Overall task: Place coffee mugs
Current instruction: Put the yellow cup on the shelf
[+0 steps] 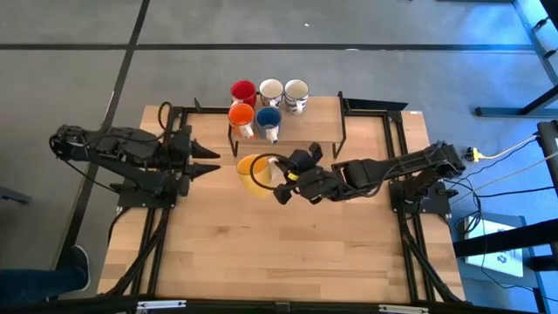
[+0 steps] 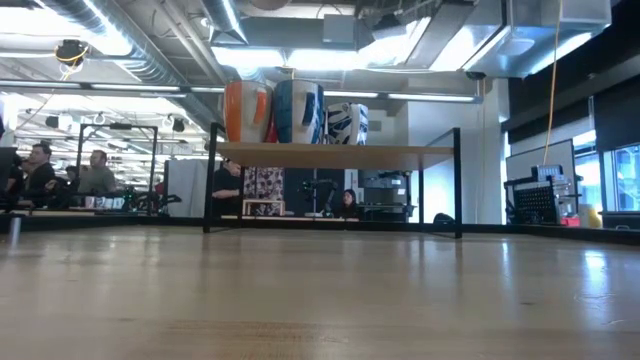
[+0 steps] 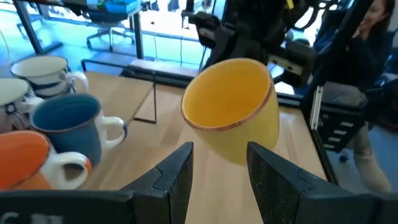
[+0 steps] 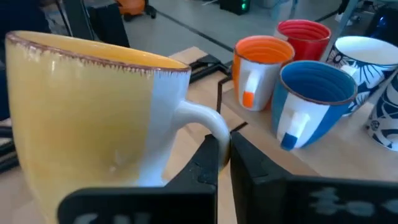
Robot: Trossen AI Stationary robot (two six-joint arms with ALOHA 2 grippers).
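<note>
Right claw (image 1: 281, 180) clenched on the handle of the yellow mug (image 1: 255, 174), lifted at surface centre, tilted. Left claw (image 1: 214, 161) at the mug's 9 o'clock, fingers spread, grasping nothing. On the shelf (image 1: 323, 131) at the mug's 12 o'clock: orange mug (image 1: 241, 116), blue mug (image 1: 268, 119), red mug (image 1: 243, 92), two white patterned mugs (image 1: 283, 92).

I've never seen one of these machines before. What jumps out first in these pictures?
The yellow mug catches the eye: the right gripper holds it by its handle, tilted, above the middle of the table. Behind it, five more mugs cluster on a small raised shelf at the table's far edge. The left gripper waits open, pointing at the yellow mug.
</note>
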